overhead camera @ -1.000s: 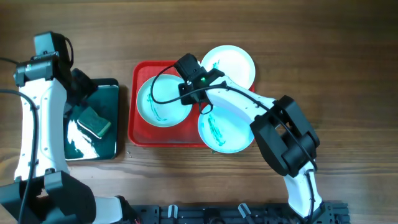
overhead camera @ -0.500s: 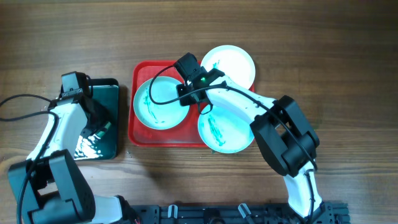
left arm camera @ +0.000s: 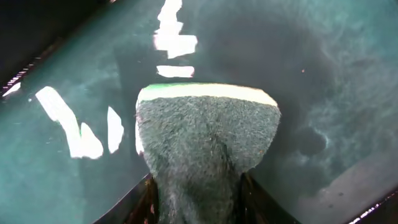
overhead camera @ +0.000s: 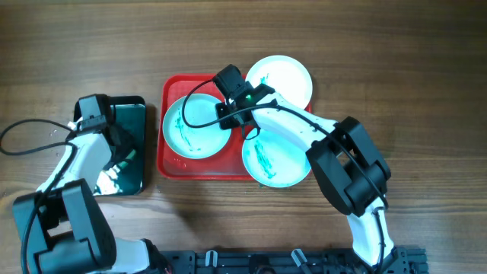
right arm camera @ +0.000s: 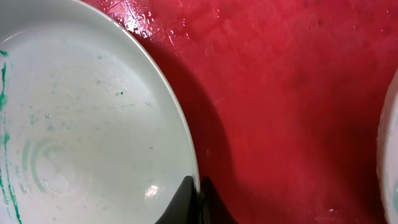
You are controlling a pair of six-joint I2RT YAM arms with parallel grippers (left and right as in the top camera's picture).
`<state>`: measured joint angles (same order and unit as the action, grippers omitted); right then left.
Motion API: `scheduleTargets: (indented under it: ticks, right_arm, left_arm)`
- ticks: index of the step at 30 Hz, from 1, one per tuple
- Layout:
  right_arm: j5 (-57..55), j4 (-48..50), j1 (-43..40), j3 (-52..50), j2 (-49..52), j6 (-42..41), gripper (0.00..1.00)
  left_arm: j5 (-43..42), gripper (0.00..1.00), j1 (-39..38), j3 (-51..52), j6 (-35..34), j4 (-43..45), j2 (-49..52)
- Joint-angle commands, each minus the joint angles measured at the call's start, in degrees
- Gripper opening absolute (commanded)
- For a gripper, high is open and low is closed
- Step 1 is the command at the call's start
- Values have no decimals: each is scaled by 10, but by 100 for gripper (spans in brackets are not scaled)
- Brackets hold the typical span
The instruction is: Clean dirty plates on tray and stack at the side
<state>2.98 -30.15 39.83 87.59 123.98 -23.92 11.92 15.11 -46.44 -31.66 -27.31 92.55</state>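
Observation:
Three plates sit on the red tray (overhead camera: 173,161): a mint-green one (overhead camera: 192,126) at the left with teal smears, a second smeared mint one (overhead camera: 275,161) at the front right, and a white one (overhead camera: 283,78) at the back right. My right gripper (overhead camera: 230,116) is shut on the right rim of the left plate (right arm camera: 93,137), which lies over the tray (right arm camera: 298,93). My left gripper (overhead camera: 120,156) is down in the black tray, closing on a grey-green sponge (left arm camera: 205,140) in the green water.
The smaller black tray (overhead camera: 137,106) with green water (left arm camera: 329,81) stands left of the red tray. My right arm reaches across the red tray from the front right. Bare wooden table lies all around.
My left arm has swung down from the back left into the black tray and is closing on the sponge. The right gripper and the plates have not moved.

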Motion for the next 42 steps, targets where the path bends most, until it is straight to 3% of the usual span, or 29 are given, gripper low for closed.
scheduleTargets:
  ticks: [1,2,3,10,17,28,29,34,38,42]
  right_arm:
    - [6,0,2,6,15,15,4]
    - [6,0,2,6,15,15,5]
    - [6,0,2,6,15,15,4]
    - [16,1,2,6,15,29,4]
    - [41,5,2,6,15,35,4]
    - [72,9,0,6,15,47,4]
    - [77,10,-1,6,15,47,4]
    - [98,3,-17,6,15,27,4]
    - [84,-4,-26,6,15,-22,4]
    - [72,-8,-26,6,15,-46,4]
  left_arm:
    - [-18,26,1,8,16,10,37]
    - [-18,8,1,8,20,13,40]
    - [-18,4,1,8,31,16,40]
    - [-16,4,2,-75,59,-111,-76]
    - [-23,4,1,-83,76,-170,-215]
    - [-10,4,1,-82,75,-189,-212]
    - [-38,4,-2,-82,97,-181,-211]
    - [-81,4,-82,-82,117,-149,-150]
    - [-81,4,-148,-82,44,-107,-59]
    - [-82,4,-222,-82,37,-14,29]
